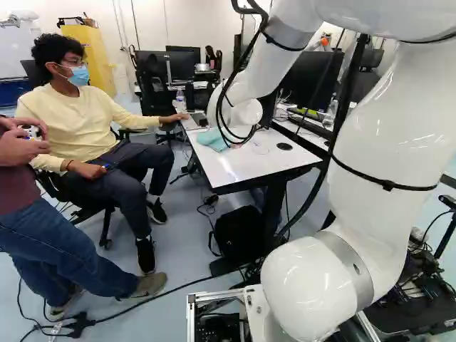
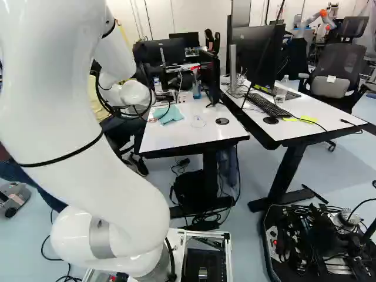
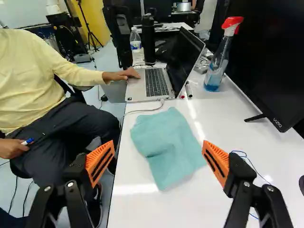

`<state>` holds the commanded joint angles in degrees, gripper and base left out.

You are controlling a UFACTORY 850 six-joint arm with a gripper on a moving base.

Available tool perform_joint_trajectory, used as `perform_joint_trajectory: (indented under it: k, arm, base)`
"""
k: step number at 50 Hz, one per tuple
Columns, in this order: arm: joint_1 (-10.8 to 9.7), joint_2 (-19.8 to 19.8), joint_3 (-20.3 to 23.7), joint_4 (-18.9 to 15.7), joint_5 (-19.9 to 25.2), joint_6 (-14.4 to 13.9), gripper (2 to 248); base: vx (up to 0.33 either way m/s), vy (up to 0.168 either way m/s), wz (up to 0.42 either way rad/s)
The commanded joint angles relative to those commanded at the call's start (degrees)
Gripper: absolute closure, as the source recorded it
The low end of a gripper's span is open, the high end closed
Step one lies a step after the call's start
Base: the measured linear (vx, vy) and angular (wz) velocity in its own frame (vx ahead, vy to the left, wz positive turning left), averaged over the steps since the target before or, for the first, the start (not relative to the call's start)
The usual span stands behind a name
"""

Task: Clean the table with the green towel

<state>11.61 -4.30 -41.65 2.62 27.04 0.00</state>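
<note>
Evidently, my gripper [image 3: 158, 146] stands wide with nothing held, and the towel [image 3: 166, 145] lies rumpled on the table [image 3: 135, 209], just to the near side of the laptop [image 3: 156, 83]. Good practice would be to descend centred on the towel's fold, close low on cloth alone, and leave the cable [image 3: 145, 110] and the hand [image 3: 124, 74] at the laptop undisturbed.

1. Brand name, pale letters: "VIZIO" — on the lower edge of the black screen [image 3: 270, 71], as my wrist view shows it.
2. Label [image 3: 136, 45], on a clear bottle [image 3: 135, 36] — print too small for me to read.
3. White tag [image 2: 331, 79], on a grey chair [image 2: 339, 61]; wording illegible to me.
</note>
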Motion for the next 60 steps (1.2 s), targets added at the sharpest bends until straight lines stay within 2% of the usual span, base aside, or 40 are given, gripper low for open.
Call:
perform_joint_trajectory:
  k: [25, 30, 39, 60]
  arm:
    - [3.2, 4.8, 6.0, -1.8, 13.5, 0.0, 3]
    - [3.9, 4.8, 6.7, -1.8, 15.0, 0.0, 3]
    - [5.0, 3.3, 6.4, 0.9, 12.9, 0.0, 3]
    - [7.5, -1.8, 3.4, 10.5, 3.1, 0.0, 3]
  base:
    - [0.000, 0.000, 0.000]
    - [0.000, 0.000, 0.000]
    - [0.000, 0.000, 0.000]
    - [0.000, 0.000, 0.000]
